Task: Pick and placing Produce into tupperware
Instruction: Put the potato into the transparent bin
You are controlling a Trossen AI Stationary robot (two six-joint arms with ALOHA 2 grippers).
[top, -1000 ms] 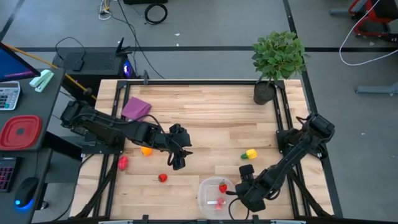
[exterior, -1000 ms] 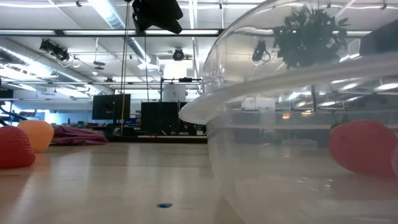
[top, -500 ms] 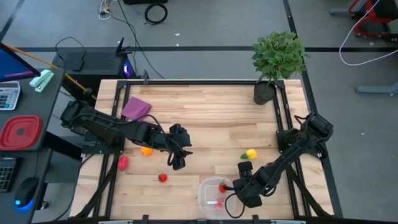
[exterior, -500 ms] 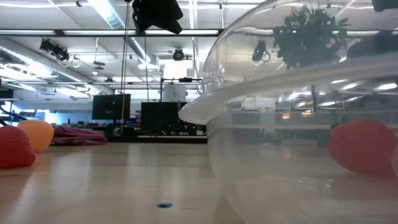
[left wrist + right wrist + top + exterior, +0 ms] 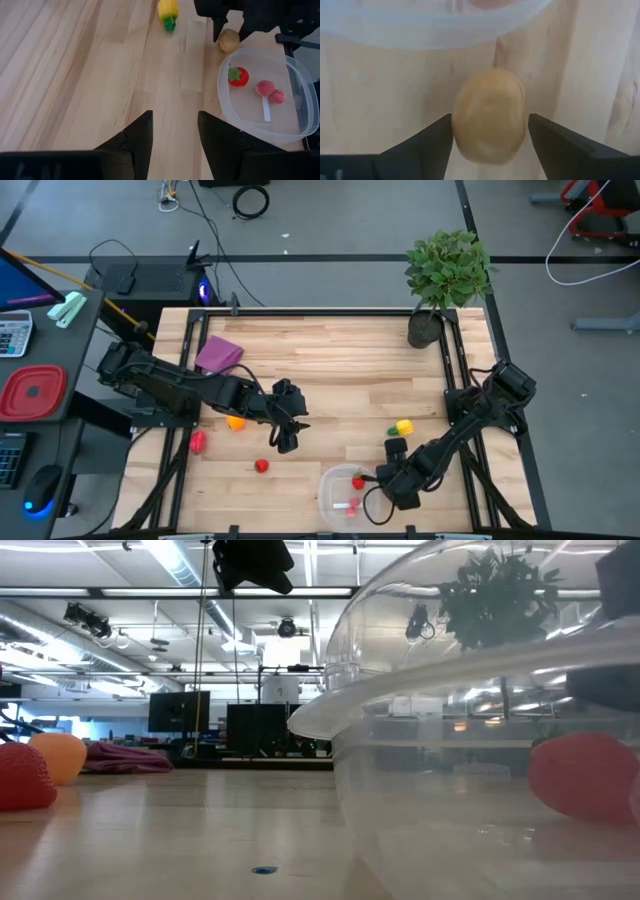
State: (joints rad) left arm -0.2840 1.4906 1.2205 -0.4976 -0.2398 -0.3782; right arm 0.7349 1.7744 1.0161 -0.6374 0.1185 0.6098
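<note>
Produce lay scattered across your table: a tan piece point(image 5: 490, 122) sat on the wood just outside the tupperware point(image 5: 295, 130), at about two o'clock from the tub in the high view. Your right gripper point(image 5: 490, 145) was down over that tan piece with its jaws spread wide, one finger on each side of it; you could not tell whether the fingers touched it. Inside the tub were a red strawberry point(image 5: 238, 76) and two pink pieces point(image 5: 270, 91). A yellow piece point(image 5: 404, 427) lay at about one o'clock from the tub, near it. Your left gripper point(image 5: 174, 131) hung above the table's middle, jaws partly apart and holding nothing. Near it, at about seven o'clock, lay a small red piece point(image 5: 261, 466); an orange piece point(image 5: 236, 422) and another red one point(image 5: 198, 442) lay toward nine o'clock.
</note>
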